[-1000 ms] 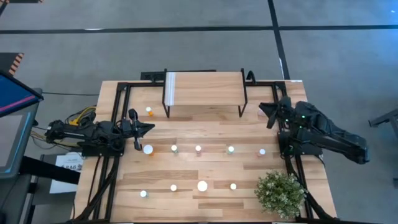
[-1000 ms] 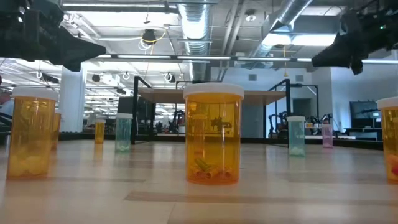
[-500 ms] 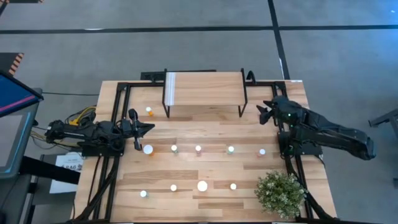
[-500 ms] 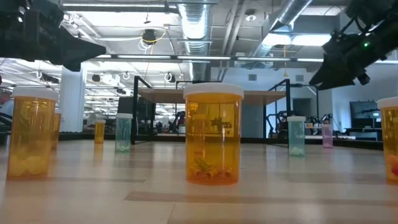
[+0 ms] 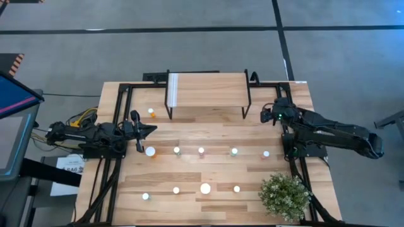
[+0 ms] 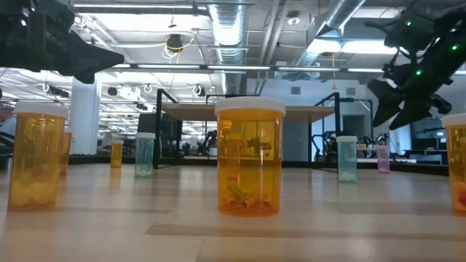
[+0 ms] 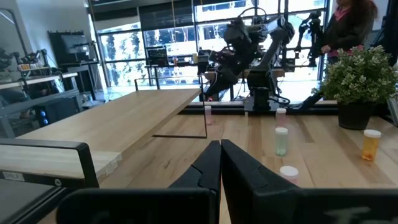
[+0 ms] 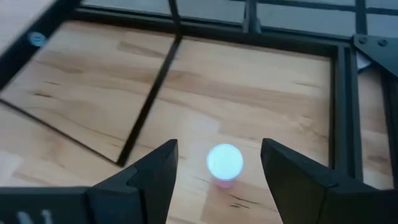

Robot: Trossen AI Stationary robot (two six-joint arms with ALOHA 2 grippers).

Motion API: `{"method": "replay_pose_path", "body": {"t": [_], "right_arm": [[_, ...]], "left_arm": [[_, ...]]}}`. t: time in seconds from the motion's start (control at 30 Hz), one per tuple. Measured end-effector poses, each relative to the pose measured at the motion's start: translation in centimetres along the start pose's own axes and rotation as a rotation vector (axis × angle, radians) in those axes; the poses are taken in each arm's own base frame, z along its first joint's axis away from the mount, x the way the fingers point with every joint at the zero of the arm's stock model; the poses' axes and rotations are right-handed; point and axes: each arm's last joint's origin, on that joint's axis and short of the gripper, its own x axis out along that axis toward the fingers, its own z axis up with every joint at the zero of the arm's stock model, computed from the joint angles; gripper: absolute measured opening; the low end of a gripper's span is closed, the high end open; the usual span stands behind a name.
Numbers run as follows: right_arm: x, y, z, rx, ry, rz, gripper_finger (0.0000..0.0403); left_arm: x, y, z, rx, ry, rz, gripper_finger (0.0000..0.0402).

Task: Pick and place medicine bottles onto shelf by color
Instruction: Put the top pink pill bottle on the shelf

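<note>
Shelf (image 5: 207, 82) sits upper centre of the high view, light plank top, white panel at its left end, nothing on it. White-capped bottles (image 5: 201, 151) stand upright in two rows below it; one orange bottle (image 5: 151, 113) stands alone beside the shelf's left leg.

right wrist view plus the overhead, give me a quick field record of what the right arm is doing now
right gripper: jaws open, above a pink bottle, near the shelf's right legs
pink bottle: upright on the table, white cap, between the jaws in view, not gripped
shelf: plank top bare
left gripper: jaws shut, waiting at the table's left
</note>
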Motion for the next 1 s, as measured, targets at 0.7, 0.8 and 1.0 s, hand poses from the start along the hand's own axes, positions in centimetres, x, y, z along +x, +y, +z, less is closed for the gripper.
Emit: {"method": "replay_pose_path", "body": {"t": [0.7,0.8,1.0], "right_arm": [[3.9,0.8,-0.4,-0.063,0.153,-0.118,0.0253],[4.4,0.6,-0.4,-0.064,0.174,-0.144,0.0253],[4.8,0.6,-0.2,-0.061,0.179,-0.118,0.0222]], "left_arm": [[0.0,0.0,0.0,0.000,0.000,0.000,0.0000],[0.0,0.0,0.0,0.000,0.000,0.000,0.0000],[0.0,0.0,0.0,0.000,0.000,0.000,0.0000]]}}
